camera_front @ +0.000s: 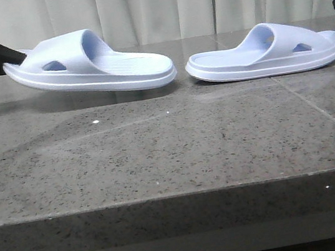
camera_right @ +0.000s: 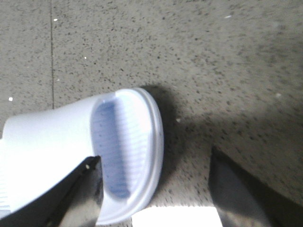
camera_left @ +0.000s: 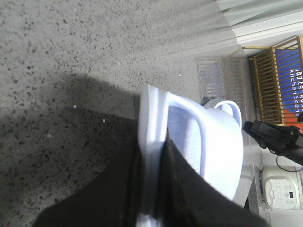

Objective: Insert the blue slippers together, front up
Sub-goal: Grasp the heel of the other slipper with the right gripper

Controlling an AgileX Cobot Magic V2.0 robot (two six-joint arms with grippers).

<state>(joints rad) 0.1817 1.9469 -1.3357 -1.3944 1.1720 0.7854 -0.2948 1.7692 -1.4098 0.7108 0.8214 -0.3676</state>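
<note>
Lavender foam fills the upper half of the front view: the left slipper (camera_front: 89, 64) hangs above the table (camera_front: 160, 158) at upper left, clamped by its end rim in my left gripper (camera_front: 0, 59), the far end dipping slightly toward centre. In the left wrist view my fingers (camera_left: 184, 184) close on either side of the sole edge (camera_left: 150, 156), so the hold is narrow and at the tip; I judge the shoe could swing or twist if I move fast.

My right gripper (camera_right: 156, 189) hovers over the right slipper (camera_front: 264, 53), which lies flat on the table at right, just a small gap from the first. Its jaws stand spread, one finger (camera_right: 71, 189) just beside the strap, the other clear of the sole, holding nothing.

To do this step well I should close the right jaws on that slipper's rim first, lift it level, then bring the two together slowly, soles aligned and straps upward, watching for sag in the lifted one.
</note>
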